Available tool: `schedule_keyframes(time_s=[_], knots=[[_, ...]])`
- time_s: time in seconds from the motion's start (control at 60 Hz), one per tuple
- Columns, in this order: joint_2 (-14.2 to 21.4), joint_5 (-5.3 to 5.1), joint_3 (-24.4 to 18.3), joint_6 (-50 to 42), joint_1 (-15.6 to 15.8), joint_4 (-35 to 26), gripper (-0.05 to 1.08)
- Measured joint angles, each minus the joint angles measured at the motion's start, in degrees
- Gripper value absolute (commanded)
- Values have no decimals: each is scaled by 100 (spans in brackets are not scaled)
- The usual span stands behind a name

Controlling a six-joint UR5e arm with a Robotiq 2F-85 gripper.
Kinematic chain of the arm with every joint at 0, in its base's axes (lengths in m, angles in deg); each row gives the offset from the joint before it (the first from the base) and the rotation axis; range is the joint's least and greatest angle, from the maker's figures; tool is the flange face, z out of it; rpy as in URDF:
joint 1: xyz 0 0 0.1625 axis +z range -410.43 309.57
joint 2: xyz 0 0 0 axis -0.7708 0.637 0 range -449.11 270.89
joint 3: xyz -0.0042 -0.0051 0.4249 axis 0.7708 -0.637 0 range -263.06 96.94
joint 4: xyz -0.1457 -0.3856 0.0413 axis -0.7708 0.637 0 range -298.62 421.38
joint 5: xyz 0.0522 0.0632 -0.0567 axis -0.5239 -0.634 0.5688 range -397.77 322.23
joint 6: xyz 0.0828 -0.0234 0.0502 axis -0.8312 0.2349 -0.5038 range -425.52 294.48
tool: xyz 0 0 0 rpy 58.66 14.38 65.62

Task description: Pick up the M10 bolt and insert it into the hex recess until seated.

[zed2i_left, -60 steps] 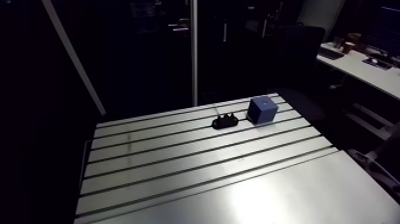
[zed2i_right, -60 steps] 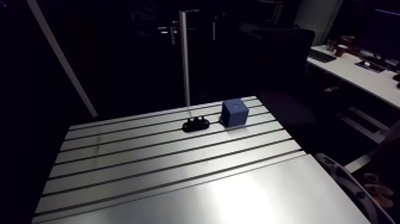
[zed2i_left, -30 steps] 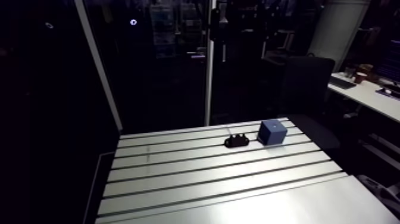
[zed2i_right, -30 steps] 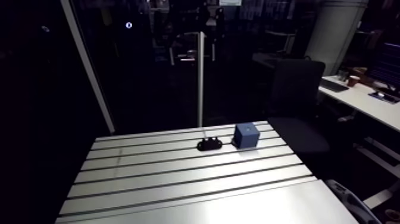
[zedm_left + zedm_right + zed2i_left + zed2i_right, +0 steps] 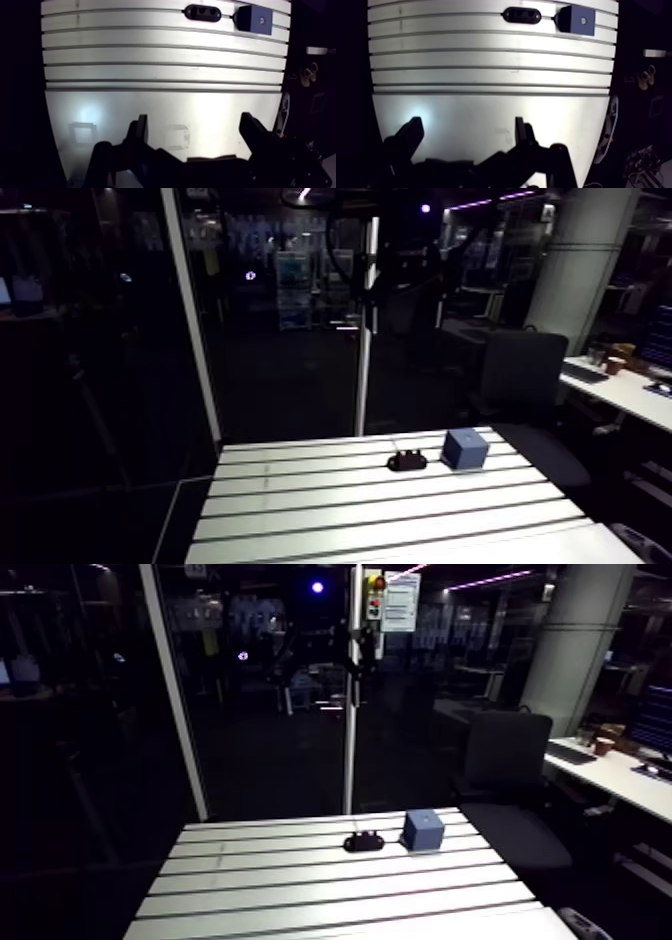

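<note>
Wrist view: hand (image 5: 195, 120) over the plain near part of the desk (image 5: 150, 70), fingers apart, nothing between them. Blue block (image 5: 250, 22), small hole (image 5: 261, 20) in its top face, well ahead of hand, on the far slots. Black holder (image 5: 202, 12) just beside block, long axis along the slots, pointing at block. Bolt too small to make out; probably stands in holder.

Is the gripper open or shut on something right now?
Open, empty: in the wrist view the gripper has its fingers wide apart, only the table between them.
</note>
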Motion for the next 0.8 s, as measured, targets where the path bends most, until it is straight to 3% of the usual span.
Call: schedule_keyframes(time_s=[0.25, 0.55, 0.8], knots=[[28, -39, 69, 0, 5, 124, 0], [20, -267, 78, -60, -95, 360, 0], [18, -335, 87, -73, -119, 408, 0]])
